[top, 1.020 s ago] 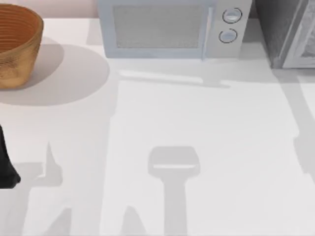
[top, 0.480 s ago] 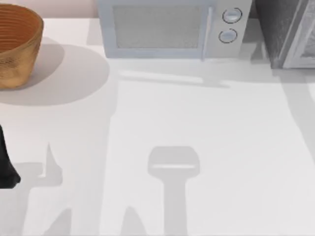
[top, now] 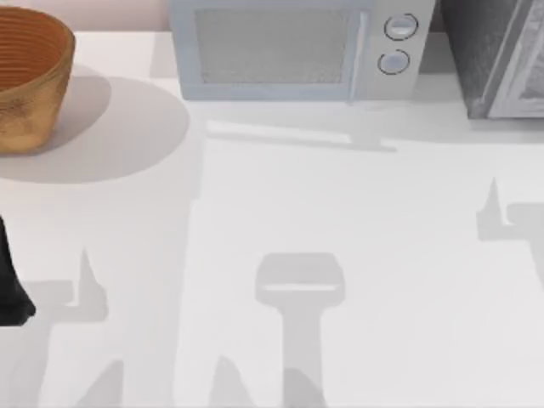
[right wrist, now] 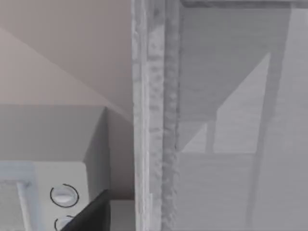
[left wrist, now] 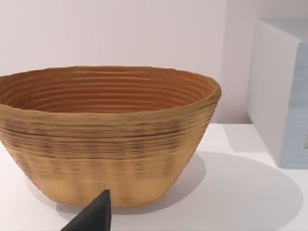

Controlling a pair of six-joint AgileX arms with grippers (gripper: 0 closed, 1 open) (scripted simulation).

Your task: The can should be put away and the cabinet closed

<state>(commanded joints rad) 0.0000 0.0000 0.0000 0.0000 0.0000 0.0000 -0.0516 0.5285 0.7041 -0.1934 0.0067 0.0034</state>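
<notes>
Top view: white counter [top: 357, 221]; woven brown round basket [top: 30, 76] left of the pale grey boxy microwave [top: 293, 51], grey speckled cabinet [top: 497, 59] right of it. Can's place unclear. Left arm [top: 10, 285] parked below the basket.

Left wrist view: black left gripper [left wrist: 91, 216] tip facing the basket; grip state unclear.

Right wrist view: right gripper [right wrist: 89, 214] tip close beside the cabinet's door edge, microwave just beside; state unclear. Right arm is nearer the cabinet.

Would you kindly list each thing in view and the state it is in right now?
Basket: upright, nothing inside, far left of the table.
Microwave: door shut, at the back.
Cabinet: at the back right; I cannot tell whether it is closed.
Left arm: parked at the left edge.
</notes>
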